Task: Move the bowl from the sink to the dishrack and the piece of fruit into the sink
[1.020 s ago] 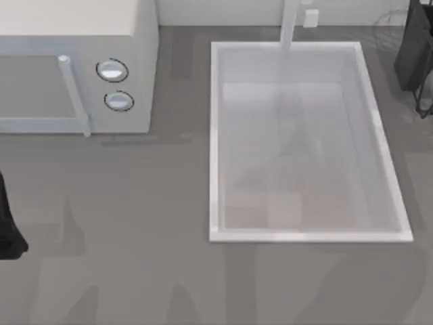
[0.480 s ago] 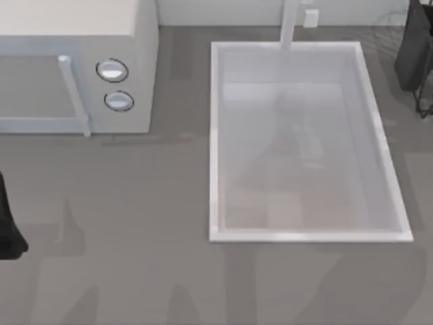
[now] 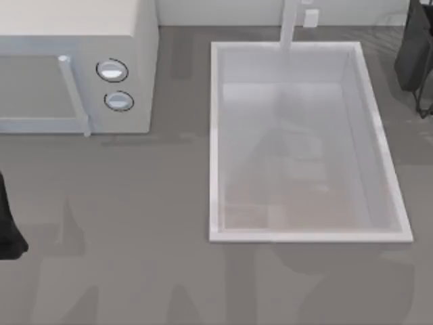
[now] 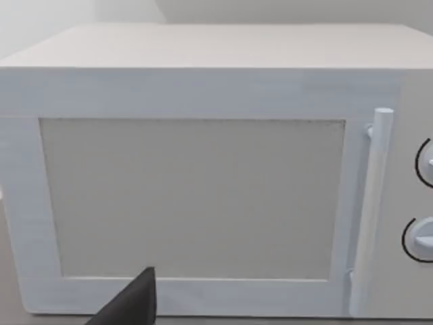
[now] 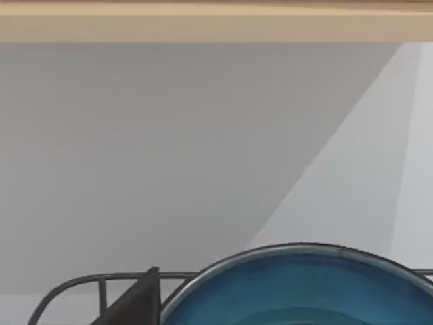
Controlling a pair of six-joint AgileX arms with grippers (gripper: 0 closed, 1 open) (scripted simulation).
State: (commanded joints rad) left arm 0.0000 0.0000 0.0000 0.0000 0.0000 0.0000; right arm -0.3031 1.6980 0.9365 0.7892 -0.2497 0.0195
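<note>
The blue bowl (image 5: 304,291) with its dark teal inside sits close under my right wrist camera, and its rim rises above the grey wire of the dishrack (image 5: 74,281). A dark part of my right gripper (image 5: 135,301) stands just beside the bowl's edge. Whether it grips the bowl I cannot tell. From above, a dark part of the dishrack stands at the far right, over faint rack wires (image 3: 425,101). The white sink (image 3: 213,135) holds nothing but shadows. The piece of fruit is out of view. My left arm (image 3: 7,230) is parked at the left edge, facing the microwave.
A white microwave (image 3: 74,68) with two round knobs stands at the back left, its door and handle (image 4: 369,217) filling the left wrist view. The faucet post (image 3: 289,24) rises at the sink's back rim. Grey counter runs along the front.
The shadow on the sink floor has spread toward the front and right. My left arm looks to be in the same place as before, but my right arm has moved.
</note>
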